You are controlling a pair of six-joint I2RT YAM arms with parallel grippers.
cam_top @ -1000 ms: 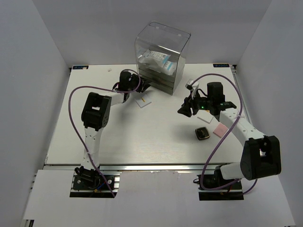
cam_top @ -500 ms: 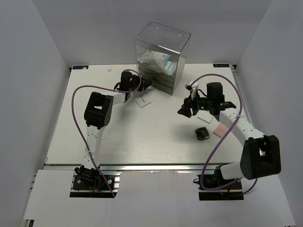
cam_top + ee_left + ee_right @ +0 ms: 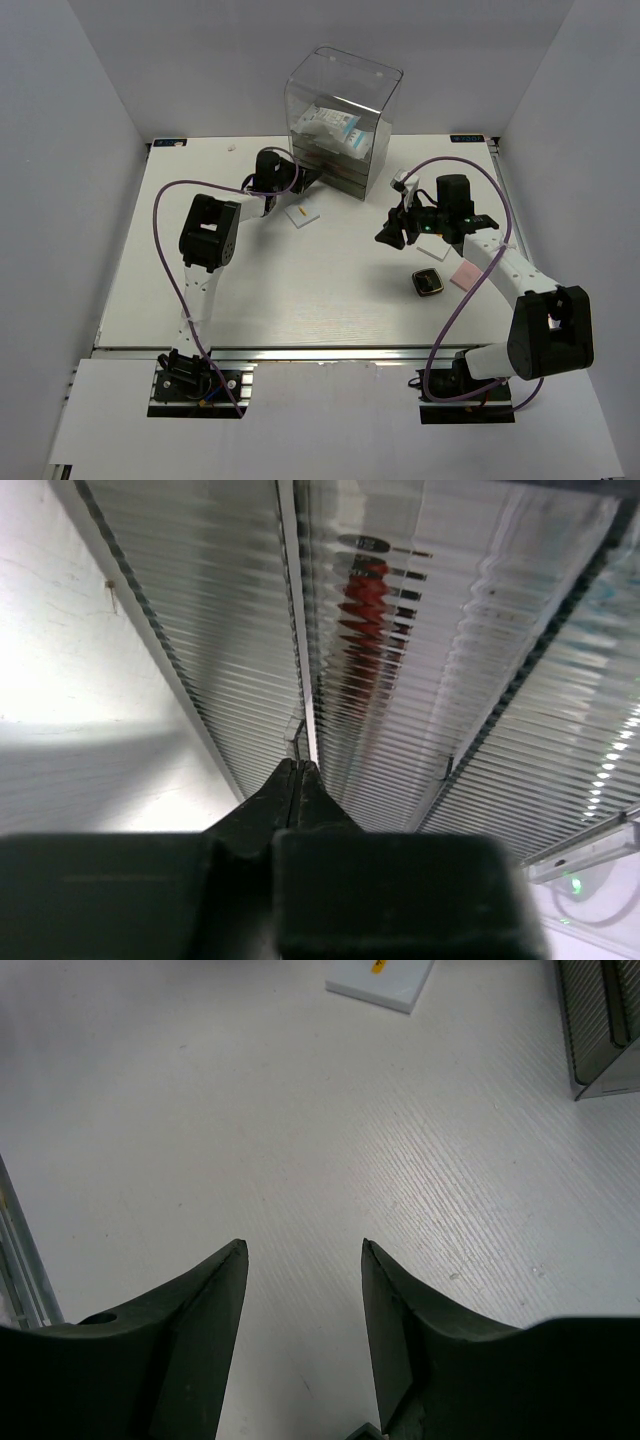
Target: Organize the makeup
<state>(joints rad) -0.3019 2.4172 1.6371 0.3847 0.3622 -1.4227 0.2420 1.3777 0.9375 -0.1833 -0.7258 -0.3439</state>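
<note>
The white table [image 3: 200, 290] fills the scene, and the clear drawer box [image 3: 345, 85] stands at its far edge. That box is our landmark. The left arm [image 3: 205, 235] stretches right up to the box's lower left front. The right arm [image 3: 510, 265] bends in from well off to the box's right.

Left gripper [image 3: 298, 772]: the jaws are squeezed narrow, tips meeting on a thin pale strip between two ribbed drawer fronts. Whether that strip is actually pinched, I cannot tell. Right gripper [image 3: 303, 1246]: jaws spread wide, nothing between them, hanging over bare table in front and to the right of the box.

Now the makeup. A clear packet [image 3: 330, 128] with white contents sits inside the box, on top of the drawers. A dark-red stick [image 3: 365, 610] shows rippled through a ribbed drawer front, just beyond the left fingertips.

On the table, a white square [image 3: 302, 214] with a small orange mark lies just in front of the box's left corner. A second white square [image 3: 431, 252] peeks out beside the right arm, well in front and right of the box. Just past it, farther from the box, are the pink square [image 3: 466, 273] and the black gold-rimmed compact [image 3: 428, 283], side by side.
</note>
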